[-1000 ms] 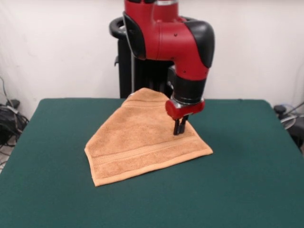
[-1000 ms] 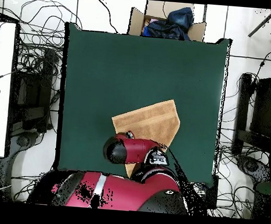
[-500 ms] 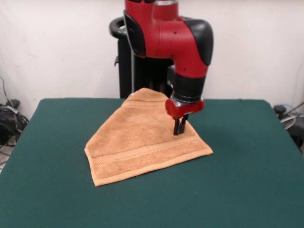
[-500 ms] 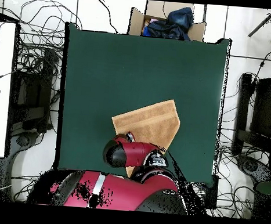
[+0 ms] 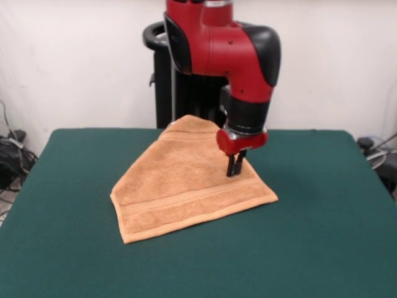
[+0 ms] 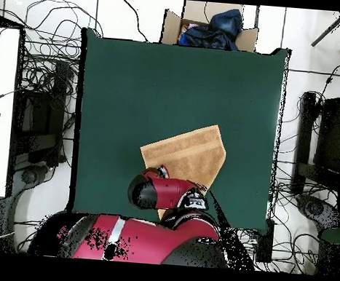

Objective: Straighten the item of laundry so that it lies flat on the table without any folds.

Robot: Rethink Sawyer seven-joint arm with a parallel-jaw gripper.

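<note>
- Towel [image 5: 186, 186] lies on the green table [image 5: 322, 248], a little toward the far side in the front view; it is folded into a rough triangle, its point rising at the back edge and a woven border band running along its near edge.
- Gripper [image 5: 234, 169] hangs from the red and black arm [image 5: 239, 56] with its dark fingers [image 5: 231, 166] drawn narrow, close together, the tips down on the towel's right slope in the front view. Whether they pinch any cloth I cannot tell.
- Front view alone shows the fingers and the raised fold; from overhead the arm's wrist covers the gripper entirely.
- Overhead view shows the towel's outline on the table: a slanted tan patch, partly hidden under the arm.
- Overhead view also shows a cardboard box [image 6: 211, 25] with dark cloth beyond the table's far edge, and cables [image 6: 46, 85] on the floor.
</note>
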